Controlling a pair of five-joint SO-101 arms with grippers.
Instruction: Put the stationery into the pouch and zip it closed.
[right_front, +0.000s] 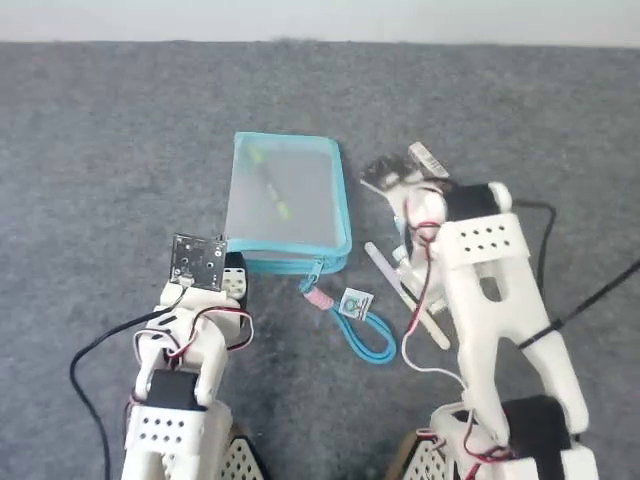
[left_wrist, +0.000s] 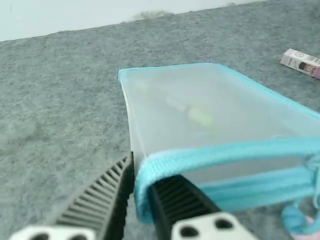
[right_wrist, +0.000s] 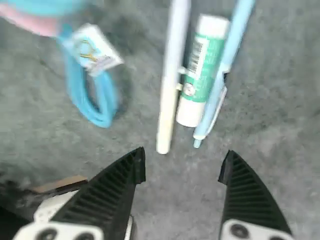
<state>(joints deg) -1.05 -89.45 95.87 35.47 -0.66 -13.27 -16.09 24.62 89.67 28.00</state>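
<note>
grey felt tabletop (right_front: 100, 150) carries the pouch (right_front: 285, 205). left gripper (left_wrist: 141, 176) is clamped on the pouch's near corner. right gripper (right_wrist: 182, 160), jaws wide apart and empty, hovers over white pen (right_wrist: 170, 75), green tube (right_wrist: 200, 70) and blue pen (right_wrist: 227, 55) beside the pouch.

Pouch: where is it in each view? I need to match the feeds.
High view: the pouch lies mid-table, teal-edged, a green item inside.
Left wrist view: the pouch close up, one corner clamped by the left gripper.
Right wrist view: a teal sliver past the blue strap.
Shared landmark: the pink zipper pull.
</note>
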